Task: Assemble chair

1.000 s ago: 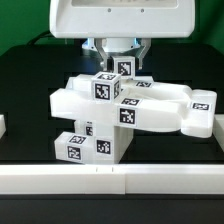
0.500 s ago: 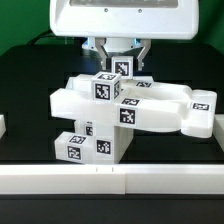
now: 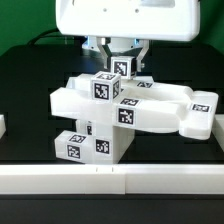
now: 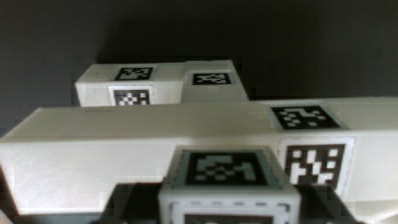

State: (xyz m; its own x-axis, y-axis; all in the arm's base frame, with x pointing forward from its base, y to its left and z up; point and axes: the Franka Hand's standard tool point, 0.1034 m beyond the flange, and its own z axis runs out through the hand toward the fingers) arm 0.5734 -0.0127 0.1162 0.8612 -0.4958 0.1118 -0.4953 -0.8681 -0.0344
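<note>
Gripper: I see the gripper (image 3: 119, 62) hanging at 12 o'clock over the stack, its two dark fingers straddling the small cube (image 3: 122, 68) on top; in the wrist view the cube (image 4: 226, 180) sits right between the fingers (image 4: 125, 205), so I judge the jaws clamped on it, though actual contact is hard to confirm

Chair: the chair (image 3: 125, 110) stands mid-table as several blocky white pieces with tagged faces

Key relation: the cube is directly beneath the wrist, not off to any side, so I judge the coming move to be a further turn about the vertical

Long axis: the wide slab (image 3: 165, 108) runs roughly 9 to 3 o'clock in the exterior view, ending in a stepped lug at 3 o'clock; the fingers stand near the middle of that length

Lower block: a tagged block (image 3: 92, 143) props the chair at 7 o'clock

Edges: a white rail (image 3: 110, 178) borders the table at 6 o'clock, near the lower block

Open room: the black table (image 3: 25, 90) lies bare at 9 o'clock and behind the chair; at 12 o'clock the robot's wide white housing (image 3: 125, 20) crowds the space above

Risk: I judge a sideways push could tip the stack
</note>
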